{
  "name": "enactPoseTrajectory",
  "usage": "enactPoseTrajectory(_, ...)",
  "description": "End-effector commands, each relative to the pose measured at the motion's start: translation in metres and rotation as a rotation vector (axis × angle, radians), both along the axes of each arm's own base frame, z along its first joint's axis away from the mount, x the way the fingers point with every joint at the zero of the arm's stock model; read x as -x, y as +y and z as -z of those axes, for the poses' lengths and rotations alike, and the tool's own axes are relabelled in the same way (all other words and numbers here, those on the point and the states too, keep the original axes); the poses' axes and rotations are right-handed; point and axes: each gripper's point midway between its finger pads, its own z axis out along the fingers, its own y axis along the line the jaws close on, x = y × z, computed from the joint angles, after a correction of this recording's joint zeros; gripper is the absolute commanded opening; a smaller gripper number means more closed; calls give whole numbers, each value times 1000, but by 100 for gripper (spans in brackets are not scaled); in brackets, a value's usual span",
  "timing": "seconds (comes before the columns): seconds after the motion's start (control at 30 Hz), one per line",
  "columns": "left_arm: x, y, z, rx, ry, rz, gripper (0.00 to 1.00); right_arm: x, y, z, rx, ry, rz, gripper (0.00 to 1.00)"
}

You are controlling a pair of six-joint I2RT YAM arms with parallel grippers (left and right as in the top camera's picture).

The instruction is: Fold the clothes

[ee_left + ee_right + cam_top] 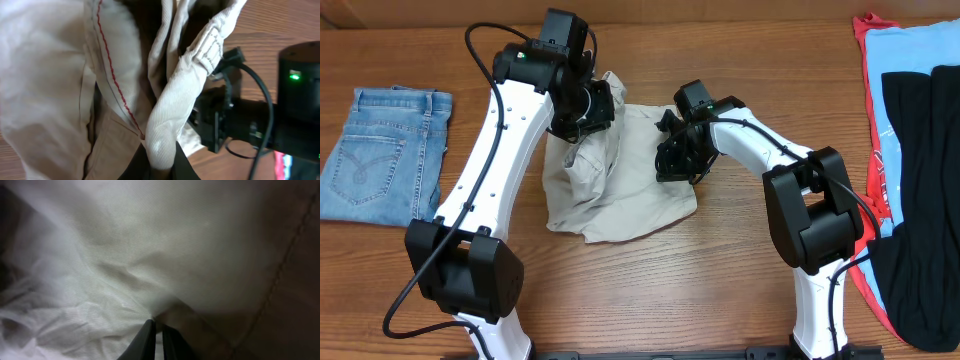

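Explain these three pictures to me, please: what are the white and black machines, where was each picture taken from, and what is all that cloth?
The machines are two robot arms working at a wooden table. The wide picture comes from a camera fixed above the table. The two close-ups come from small cameras on the arms' wrists, so they look along the fingers. Each arm ends in a two-finger gripper. The left gripper and the right gripper are both shut on the beige shorts, which lie crumpled in the middle. A denim-blue garment lies flat at the left, and a pile of red, light-blue and black clothes lies at the right edge.
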Motion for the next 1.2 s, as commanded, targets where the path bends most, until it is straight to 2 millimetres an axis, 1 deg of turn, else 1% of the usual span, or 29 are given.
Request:
enactPoseTrajectory(0.0,4,-17,-27,106,-24,5,4,-1,-5,15,30,12,1,10)
enactPoseTrajectory(0.17,6,-23,-26,89,-30,19,4,-1,-4,15,30,12,1,10)
enactPoseTrajectory(0.4,6,-23,-25,73,-35,20,6,-1,-5,15,30,12,1,10)
enactPoseTrajectory(0.43,6,-23,-26,74,-36,20,9,-1,-5,15,30,12,1,10)
enactPoseTrajectory(0.47,6,-23,-26,76,-35,21,15,-1,-5,15,30,12,1,10)
enactPoseTrajectory(0.5,6,-24,-26,77,-35,22,24,-1,-4,15,30,12,1,10)
enactPoseTrajectory(0.57,6,-24,-26,77,-36,22,46,-1,-4,15,30,12,1,10)
enactPoseTrajectory(0.6,6,-24,-26,77,-36,22,51,-1,-4,15,30,12,1,10)
enactPoseTrajectory(0.63,5,-24,-26,77,-37,22,53,-1,-5,15,30,12,1,10)
enactPoseTrajectory(1.0,4,-21,-25,60,-53,40,52,-1,-6,14,35,14,4,9)
enactPoseTrajectory(1.07,3,-15,-23,23,-59,32,52,-6,-15,6,68,8,19,9)
enactPoseTrajectory(1.1,1,-12,-22,0,-66,29,52,-10,-22,-1,90,1,30,9)
enactPoseTrajectory(1.17,-1,-4,-20,-47,-79,20,52,-22,-38,-25,140,-35,58,10)
